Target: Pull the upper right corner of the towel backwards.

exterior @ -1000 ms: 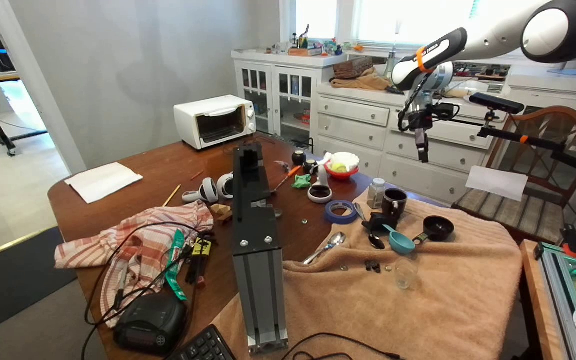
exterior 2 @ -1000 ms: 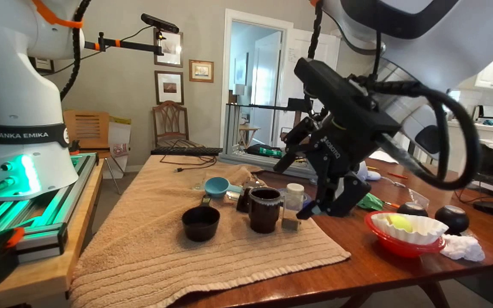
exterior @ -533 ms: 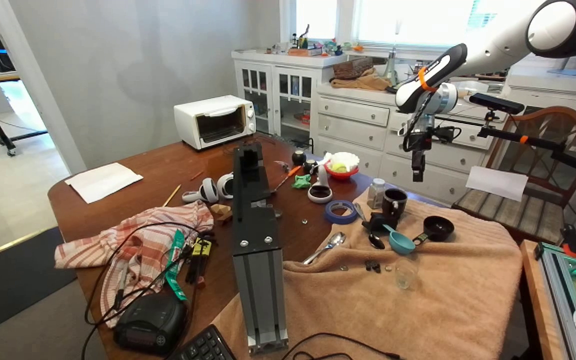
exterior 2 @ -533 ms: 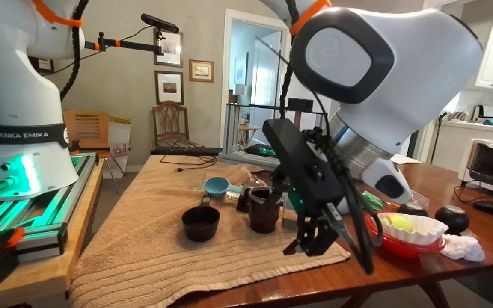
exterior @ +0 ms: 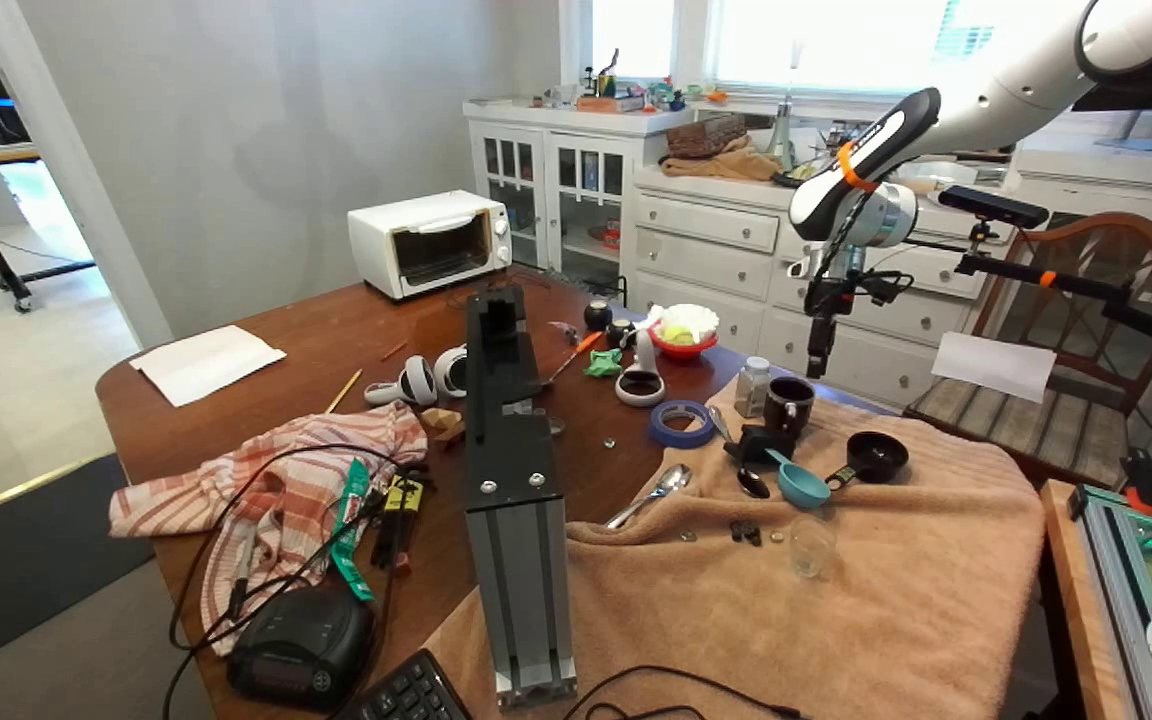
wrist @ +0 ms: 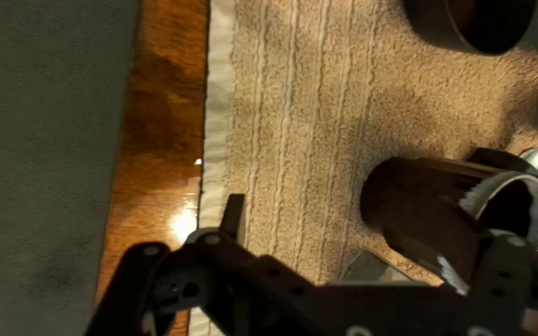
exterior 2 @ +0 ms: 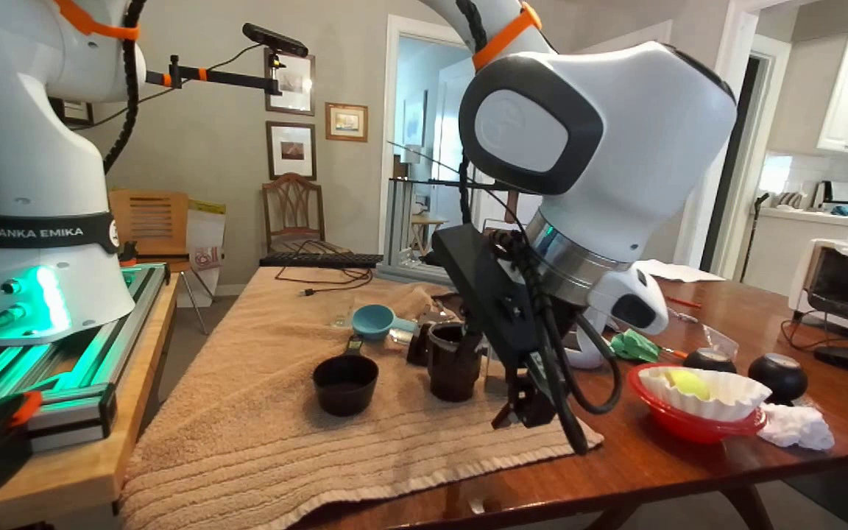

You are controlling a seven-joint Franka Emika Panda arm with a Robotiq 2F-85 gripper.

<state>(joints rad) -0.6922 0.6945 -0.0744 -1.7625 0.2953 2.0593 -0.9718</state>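
The peach towel (exterior: 896, 620) lies spread on the table and shows in both exterior views (exterior 2: 247, 419). Its ribbed end with a pale hem runs beside the wooden table edge in the wrist view (wrist: 278, 140). One towel corner (exterior 2: 592, 441) lies near the red bowl. My gripper (exterior: 818, 362) hangs above the towel's ribbed end, close to the dark mug. In the wrist view my gripper (wrist: 361, 221) is open, with one finger over the hem and the other by the mug. Nothing shows held between the fingers. The gripper and its cables partly cover the towel near that corner.
The dark mug (exterior 2: 453, 372) stands on the towel beside the gripper. A glass jar (exterior: 753, 388), a black measuring cup (exterior 2: 346, 384) and a blue scoop (exterior: 803, 486) are close by. A red bowl (exterior 2: 696, 427) sits beyond the towel corner. A metal frame (exterior: 526, 590) stands mid-table.
My arm has swung lower and the gripper has come down from above the table to over the towel's ribbed end beside the mug. The towel and other objects have not moved.
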